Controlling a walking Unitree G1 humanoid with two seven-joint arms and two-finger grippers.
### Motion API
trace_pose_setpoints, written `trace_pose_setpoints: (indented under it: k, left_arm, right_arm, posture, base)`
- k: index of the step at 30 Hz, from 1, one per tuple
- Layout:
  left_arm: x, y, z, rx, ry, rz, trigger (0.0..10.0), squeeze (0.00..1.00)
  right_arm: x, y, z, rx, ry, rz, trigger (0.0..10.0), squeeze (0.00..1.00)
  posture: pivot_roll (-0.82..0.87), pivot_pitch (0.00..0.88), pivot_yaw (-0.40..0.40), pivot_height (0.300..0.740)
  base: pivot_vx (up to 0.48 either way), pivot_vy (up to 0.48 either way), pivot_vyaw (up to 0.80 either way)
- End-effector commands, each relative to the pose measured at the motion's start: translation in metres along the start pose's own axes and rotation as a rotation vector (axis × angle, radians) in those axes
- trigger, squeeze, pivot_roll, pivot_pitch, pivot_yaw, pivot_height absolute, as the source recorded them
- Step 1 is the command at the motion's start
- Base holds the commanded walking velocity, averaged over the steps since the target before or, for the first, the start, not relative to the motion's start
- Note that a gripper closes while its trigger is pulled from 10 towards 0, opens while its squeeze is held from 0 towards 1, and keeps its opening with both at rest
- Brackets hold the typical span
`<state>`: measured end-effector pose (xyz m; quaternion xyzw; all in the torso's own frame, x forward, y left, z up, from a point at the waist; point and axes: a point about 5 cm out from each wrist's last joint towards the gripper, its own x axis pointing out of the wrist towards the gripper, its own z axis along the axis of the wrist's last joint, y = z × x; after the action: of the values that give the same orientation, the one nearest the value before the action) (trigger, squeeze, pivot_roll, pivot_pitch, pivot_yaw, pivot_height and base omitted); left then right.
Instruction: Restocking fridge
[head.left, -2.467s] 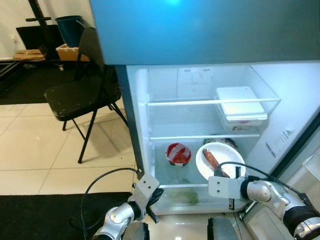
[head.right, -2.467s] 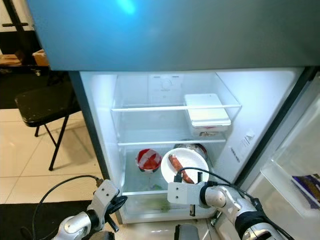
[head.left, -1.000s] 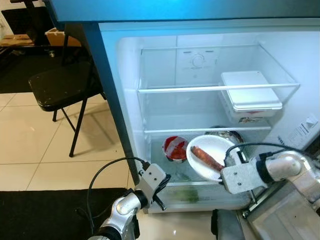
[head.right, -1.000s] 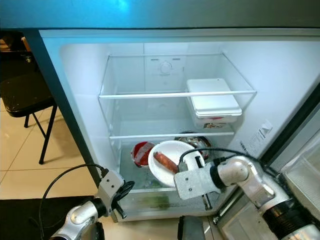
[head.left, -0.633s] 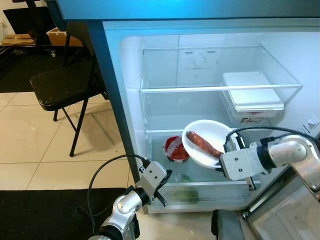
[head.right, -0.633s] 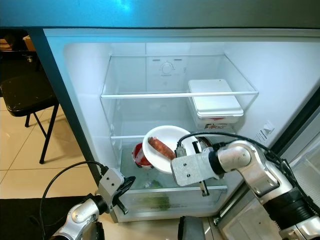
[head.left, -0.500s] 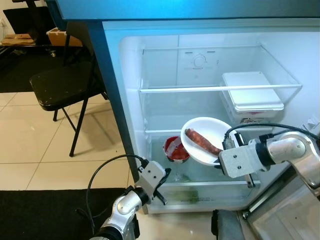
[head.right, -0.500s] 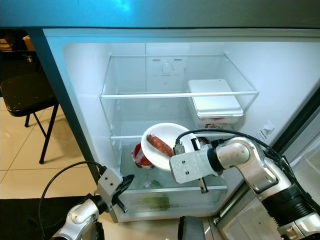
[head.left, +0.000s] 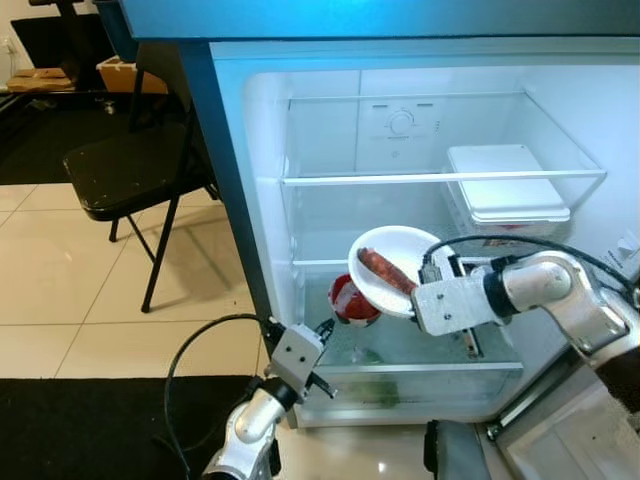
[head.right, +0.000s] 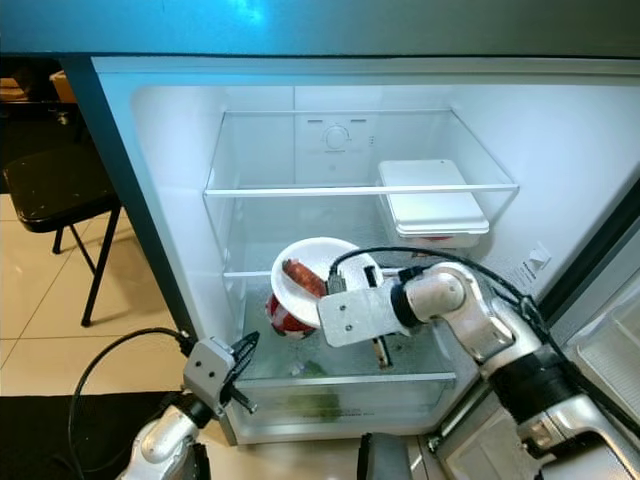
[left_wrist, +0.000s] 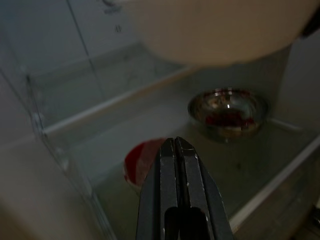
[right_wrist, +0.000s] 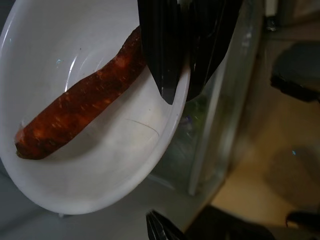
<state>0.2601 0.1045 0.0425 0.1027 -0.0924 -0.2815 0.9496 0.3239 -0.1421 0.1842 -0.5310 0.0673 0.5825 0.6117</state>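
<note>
Low in front of the open fridge (head.left: 250, 200), left gripper (head.right: 238, 372) with fingers pressed together, holding nothing. Just beyond, right gripper (right_wrist: 182, 75) clamped on the rim of a white bowl (head.left: 385, 262), tilted, carrying a reddish sausage (head.left: 386, 271) and held in the air before the middle shelf. Below and behind, a red-lidded container (head.left: 345, 302) and a steel bowl (left_wrist: 227, 112) on the lower shelf. Farther back at right, a white lidded box (head.left: 505, 192). Off to the left, a black folding chair (head.left: 125, 175) on the tiles.

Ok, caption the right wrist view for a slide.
Right gripper pinches the rim of a white bowl carrying one sausage.
</note>
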Motion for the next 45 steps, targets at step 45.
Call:
trace_pose_setpoints:
  k: [45]
  left_arm:
    - [-0.013, -0.009, 0.029, -0.025, -0.072, 0.063, 10.0, 0.00]
  right_arm:
    - [0.045, -0.062, 0.021, -0.170, 0.080, -0.051, 10.0, 0.00]
  posture:
    - [-0.01, 0.000, -0.045, 0.516]
  base:
    - [0.000, 0.000, 0.00]
